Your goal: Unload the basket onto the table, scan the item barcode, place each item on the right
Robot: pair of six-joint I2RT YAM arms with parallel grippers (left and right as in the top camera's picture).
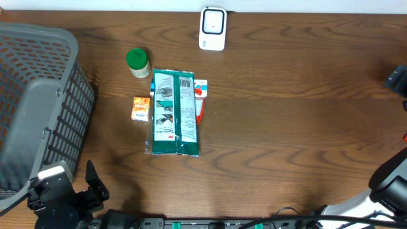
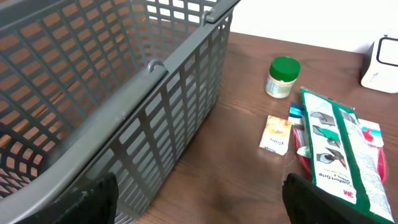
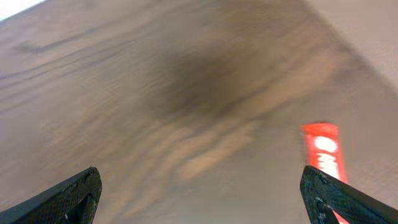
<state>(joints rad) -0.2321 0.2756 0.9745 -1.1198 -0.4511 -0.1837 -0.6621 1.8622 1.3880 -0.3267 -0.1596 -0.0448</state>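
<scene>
Both were wide open, empty: left hand by basket, right hand over bench. At 7 o'clock from scanner lay green package.

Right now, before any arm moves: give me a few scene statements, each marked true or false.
1. The green package lies in the basket. False: it lies on the table, beside the basket.
2. The left tool is open and empty. True.
3. The green-lidded jar stands upright. True.
4. The right tool grips the orange packet. False: it is open and empty; the packet lies on the table.
</scene>
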